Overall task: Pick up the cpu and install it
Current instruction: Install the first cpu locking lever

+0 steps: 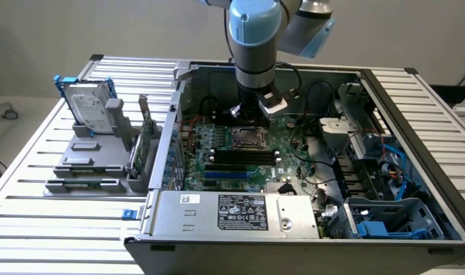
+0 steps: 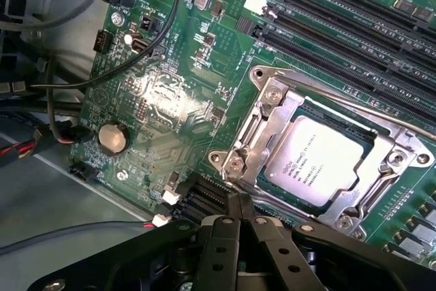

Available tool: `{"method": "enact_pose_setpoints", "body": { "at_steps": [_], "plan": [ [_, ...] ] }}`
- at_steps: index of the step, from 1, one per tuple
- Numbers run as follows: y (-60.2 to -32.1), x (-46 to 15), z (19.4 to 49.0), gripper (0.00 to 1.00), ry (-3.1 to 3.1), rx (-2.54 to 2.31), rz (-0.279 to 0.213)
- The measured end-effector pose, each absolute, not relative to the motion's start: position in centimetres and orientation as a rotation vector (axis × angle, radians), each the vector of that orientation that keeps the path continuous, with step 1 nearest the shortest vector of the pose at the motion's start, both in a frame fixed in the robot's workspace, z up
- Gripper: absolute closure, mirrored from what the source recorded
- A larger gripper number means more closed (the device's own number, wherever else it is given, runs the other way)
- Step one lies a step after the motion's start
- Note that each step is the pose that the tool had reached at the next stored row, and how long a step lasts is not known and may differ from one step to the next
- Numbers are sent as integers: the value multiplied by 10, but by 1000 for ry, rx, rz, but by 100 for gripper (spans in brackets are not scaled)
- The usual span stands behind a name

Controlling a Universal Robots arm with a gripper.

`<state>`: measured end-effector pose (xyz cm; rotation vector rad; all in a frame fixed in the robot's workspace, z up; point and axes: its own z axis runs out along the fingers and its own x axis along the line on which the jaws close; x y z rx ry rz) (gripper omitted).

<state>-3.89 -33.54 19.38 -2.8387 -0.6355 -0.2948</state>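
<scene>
One arm (image 1: 255,51), reaching down from above into the open computer case (image 1: 415,114), wrist low over the green motherboard (image 1: 293,154). Gripper (image 2: 238,219) with fingers (image 2: 219,236) pressed together, tips meeting, nothing pinched between them. Hovering just beside the far edge of the processor socket (image 2: 269,103), over its metal frame. Cpu (image 2: 319,158) seated flat inside that socket, pale silvery top facing up with dark printed lettering, framed on all sides by the steel bracket, apart from the fingertips. In the exterior view, socket (image 1: 248,137) at the middle of the board, directly below the wrist. Black memory slots (image 2: 354,25) running in parallel rows past the near side of the socket. Round silver coin battery (image 2: 113,137) on the board well apart from the socket, with black cables (image 2: 163,32) curving above it. Silver power supply (image 1: 232,213) with a black label at the near edge of the case. Hard drive (image 1: 88,106) in a blue bracket standing upright in a grey fixture (image 1: 94,166) on the slatted table (image 1: 33,229), at the exterior view's left, outside the case. Blue plastic drive cage (image 1: 389,220) in the near corner at the exterior view's right.
</scene>
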Motion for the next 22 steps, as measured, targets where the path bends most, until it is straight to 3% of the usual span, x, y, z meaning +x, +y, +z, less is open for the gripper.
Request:
{"method": "enact_pose_setpoints", "body": {
  "at_steps": [22],
  "plan": [
    [-348,-39,222,89,-603,-2845,-271]
  ]
}}
